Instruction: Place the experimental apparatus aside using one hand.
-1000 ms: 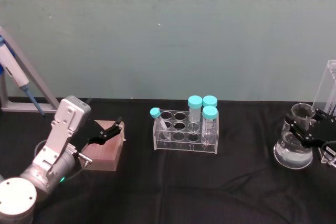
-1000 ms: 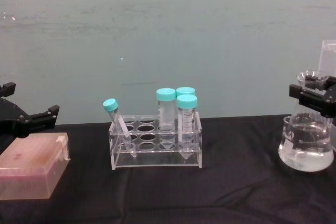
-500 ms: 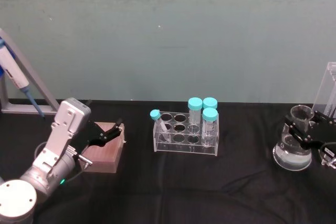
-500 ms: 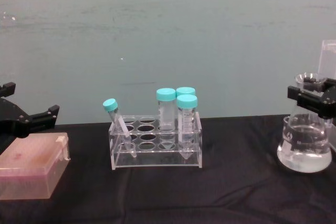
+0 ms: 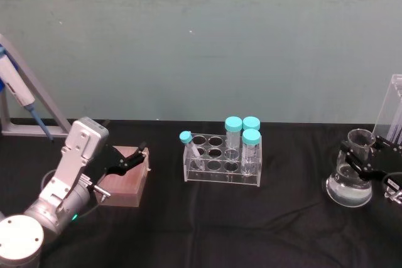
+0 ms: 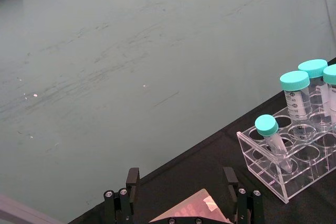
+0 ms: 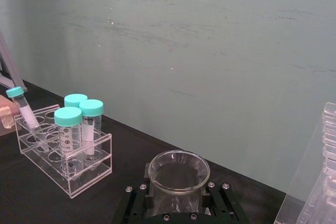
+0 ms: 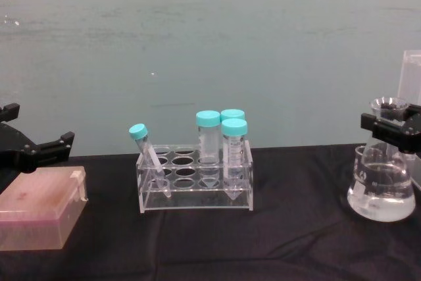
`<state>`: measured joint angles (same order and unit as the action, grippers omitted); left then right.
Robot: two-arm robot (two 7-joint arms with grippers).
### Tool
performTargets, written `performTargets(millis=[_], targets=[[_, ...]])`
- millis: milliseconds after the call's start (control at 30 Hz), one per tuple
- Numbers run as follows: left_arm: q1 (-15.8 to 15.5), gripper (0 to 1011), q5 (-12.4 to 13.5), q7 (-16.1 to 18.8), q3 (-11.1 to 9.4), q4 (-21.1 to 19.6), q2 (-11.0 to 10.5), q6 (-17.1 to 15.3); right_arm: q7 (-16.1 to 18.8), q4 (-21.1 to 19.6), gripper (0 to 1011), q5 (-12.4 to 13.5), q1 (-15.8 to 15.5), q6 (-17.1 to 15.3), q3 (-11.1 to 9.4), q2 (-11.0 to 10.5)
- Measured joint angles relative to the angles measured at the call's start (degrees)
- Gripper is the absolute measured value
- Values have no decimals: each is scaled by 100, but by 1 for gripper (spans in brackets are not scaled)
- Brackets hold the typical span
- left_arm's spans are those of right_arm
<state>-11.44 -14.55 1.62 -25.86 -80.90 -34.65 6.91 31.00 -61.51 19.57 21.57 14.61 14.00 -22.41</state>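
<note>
The right gripper (image 5: 364, 161) was clamped on the neck of the conical flask (image 8: 385, 192), which held clear liquid and stood on the black table (image 5: 251, 218) at its far right side. Just behind it rose the clear acrylic stand (image 5: 392, 108). Well to the left stood a tube rack (image 8: 196, 182) with four teal-capped tubes (image 8: 234, 143). The left gripper (image 8: 33, 151) hung with fingers apart above a pink box (image 8: 39, 215), touching nothing.
</note>
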Motion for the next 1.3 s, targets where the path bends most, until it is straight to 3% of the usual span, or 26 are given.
performTargets(millis=[1300], targets=[[0,1000,0,0,0,0,0,0,-105,39,463,20,-15,-137,-52,59]])
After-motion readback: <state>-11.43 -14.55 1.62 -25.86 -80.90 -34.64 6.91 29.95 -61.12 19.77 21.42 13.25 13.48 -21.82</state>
